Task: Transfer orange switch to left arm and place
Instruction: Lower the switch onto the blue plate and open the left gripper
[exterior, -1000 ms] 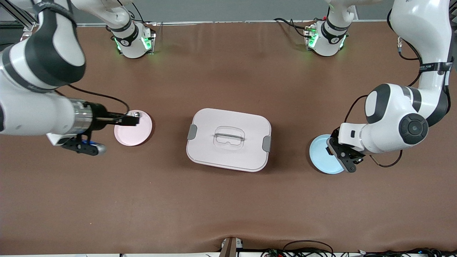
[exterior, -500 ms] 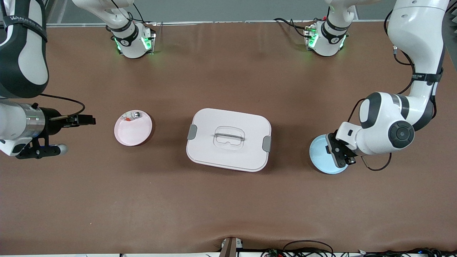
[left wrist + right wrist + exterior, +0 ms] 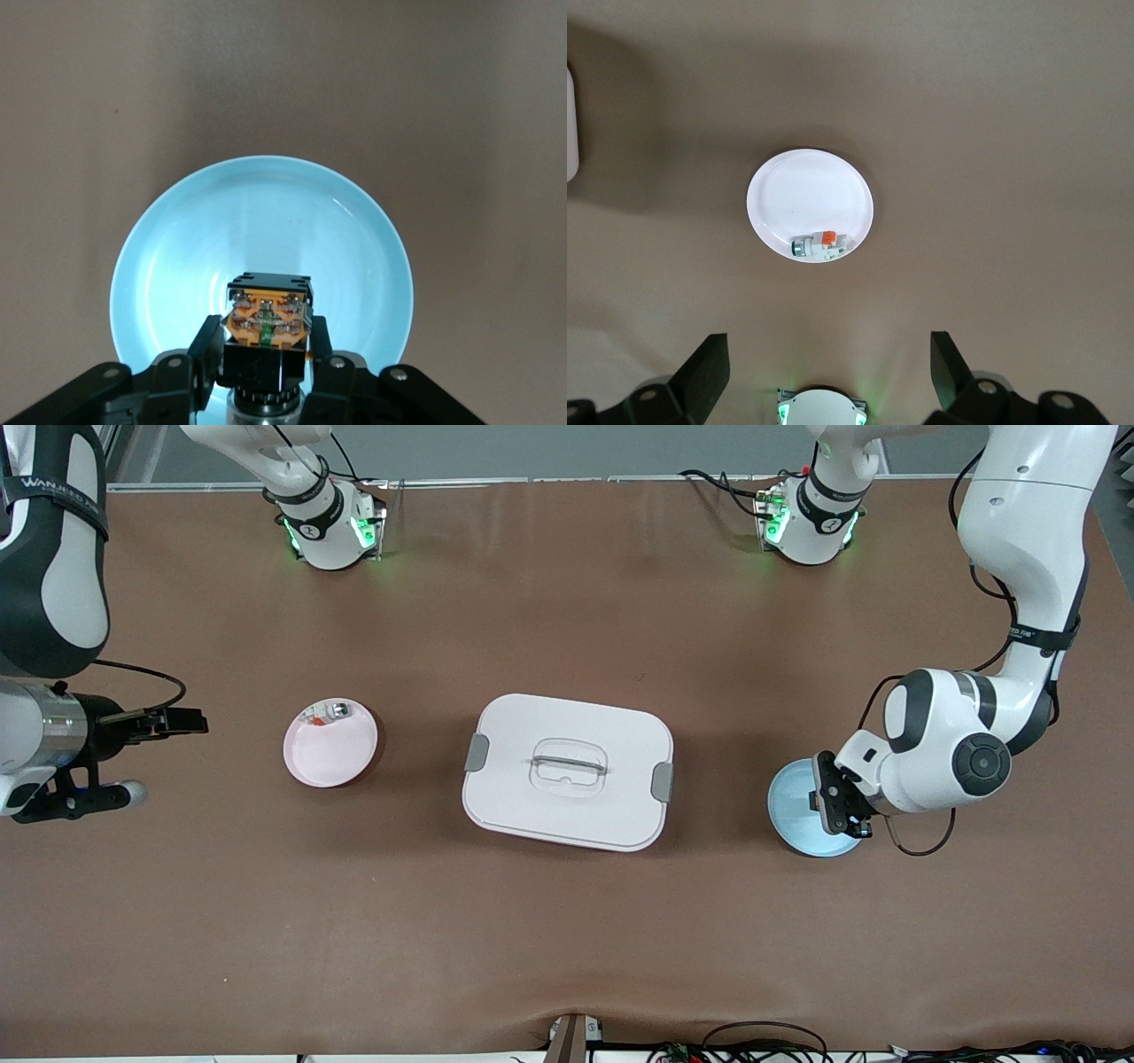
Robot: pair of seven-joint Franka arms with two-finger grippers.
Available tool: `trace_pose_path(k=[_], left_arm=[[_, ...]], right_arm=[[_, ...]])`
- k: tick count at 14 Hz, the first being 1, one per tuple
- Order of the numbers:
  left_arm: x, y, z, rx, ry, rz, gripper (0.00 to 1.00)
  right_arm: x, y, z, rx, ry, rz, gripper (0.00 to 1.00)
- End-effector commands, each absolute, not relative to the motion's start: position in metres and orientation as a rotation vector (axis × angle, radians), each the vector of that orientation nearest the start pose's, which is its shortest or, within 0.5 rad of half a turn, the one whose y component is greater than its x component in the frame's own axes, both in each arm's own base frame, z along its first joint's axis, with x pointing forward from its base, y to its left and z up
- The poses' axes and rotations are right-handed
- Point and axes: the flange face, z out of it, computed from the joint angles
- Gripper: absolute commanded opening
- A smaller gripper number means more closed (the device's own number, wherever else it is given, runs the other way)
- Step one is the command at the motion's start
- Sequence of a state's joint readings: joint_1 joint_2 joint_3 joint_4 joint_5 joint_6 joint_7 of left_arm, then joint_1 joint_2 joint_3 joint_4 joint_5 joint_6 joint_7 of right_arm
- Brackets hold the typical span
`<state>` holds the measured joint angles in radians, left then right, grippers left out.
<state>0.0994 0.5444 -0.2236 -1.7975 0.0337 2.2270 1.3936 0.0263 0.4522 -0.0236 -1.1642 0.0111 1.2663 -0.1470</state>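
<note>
**Box between the two plates**

The box (image 3: 568, 771) sits mid-table between the blue plate (image 3: 795, 808) and the pink plate (image 3: 330, 742), which holds small parts. Left gripper (image 3: 266, 354) clamps the orange switch (image 3: 268, 317) over the blue plate. Right gripper (image 3: 824, 376), jaws spread, hangs over bare table toward the right arm's end; its fingertips are in full view.

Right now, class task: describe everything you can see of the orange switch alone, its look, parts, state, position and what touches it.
The orange switch is a small blocky component with a black body, black ribbed edge on top and an orange face carrying small metal terminals, with a green bit in the middle. It looks like hard plastic. It is gripped between the two black fingers of the left pincer, one on each side. It hangs over the blue plate; whether it touches the plate cannot be told.
</note>
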Motion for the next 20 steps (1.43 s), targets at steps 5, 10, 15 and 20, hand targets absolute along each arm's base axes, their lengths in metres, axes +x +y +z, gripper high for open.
trace_pose_path(k=[5, 10, 15, 20], left_arm=[[0.627, -0.069, 0.221, -2.238, 2.308, 0.051, 0.0], [0.621, -0.068, 0.204, -2.241, 2.298, 0.019, 0.0], [0.622, -0.067, 0.197, -2.245, 2.293, 0.007, 0.0], [0.621, -0.067, 0.188, -2.254, 2.297, 0.013, 0.32]], right_arm=[[0.641, -0.007, 0.516, -3.068, -0.212, 0.575, 1.0], [0.641, -0.02, 0.519, -3.074, -0.181, 0.557, 1.0], [0.64, -0.052, 0.523, -3.073, -0.051, 0.53, 1.0], [0.636, -0.043, 0.547, -3.09, 0.052, 0.463, 1.0]])
